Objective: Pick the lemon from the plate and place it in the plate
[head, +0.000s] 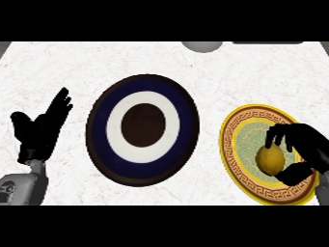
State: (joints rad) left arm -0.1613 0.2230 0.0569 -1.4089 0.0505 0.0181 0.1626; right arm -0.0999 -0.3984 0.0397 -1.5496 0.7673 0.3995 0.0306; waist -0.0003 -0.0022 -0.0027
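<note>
A: Count of items on the white marbled counter (195,72)?

B: Two plates and one lemon are counted. A dark blue plate (143,129) with a white ring and a brown centre is taken as the landmark. To its right, apart from it, a yellow-rimmed plate (249,118) with a key-pattern border is seen.

A: Position of the lemon?

B: The lemon (268,158) is found on the yellow-rimmed plate, right of the blue plate. It is enclosed by the right hand (310,148), whose fingers are curled over its top while the thumb is placed below it.

A: Other hand?

B: One left hand (40,129) is noted left of the blue plate, fingers straight and spread upward, nothing held.

A: Any labels or writing?

B: No readable text is made out. One grey rounded object (201,46), cut off by the frame, is recorded beyond the blue plate at the far edge.
</note>
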